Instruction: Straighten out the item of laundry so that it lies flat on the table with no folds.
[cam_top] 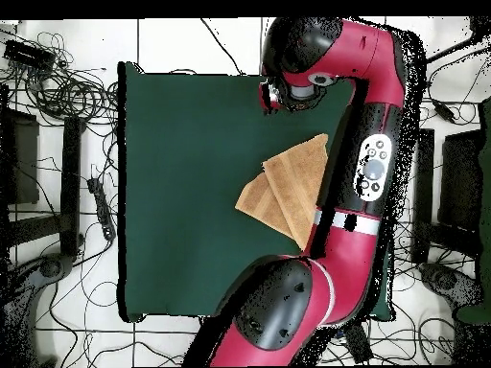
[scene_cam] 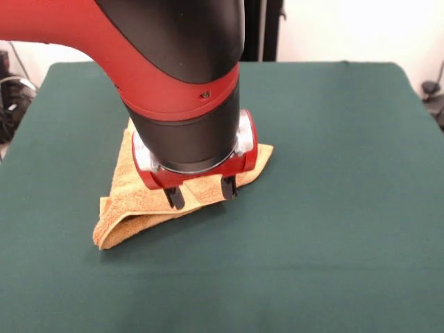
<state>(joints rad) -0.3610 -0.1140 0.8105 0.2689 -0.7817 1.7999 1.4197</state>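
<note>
— What am I seeing on the desk [scene_cam: 333, 208]?

— The towel [scene_cam: 132, 201] is lying folded into a triangle directly beneath my gripper [scene_cam: 201, 191].

— And the gripper?

— It's hanging just over the cloth, fingers spread, grasping nothing.

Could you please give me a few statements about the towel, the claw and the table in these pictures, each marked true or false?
1. The towel lies folded over itself in a roughly triangular shape. True.
2. The claw is drawn back, well clear of the towel. False: it sits low, directly over the towel, with its fingers down at the cloth.
3. The claw's fingers stand apart. True.
4. The towel hangs over the table's edge. False: it lies wholly on the green table.
5. The towel is blue. False: it is orange-tan.
</note>
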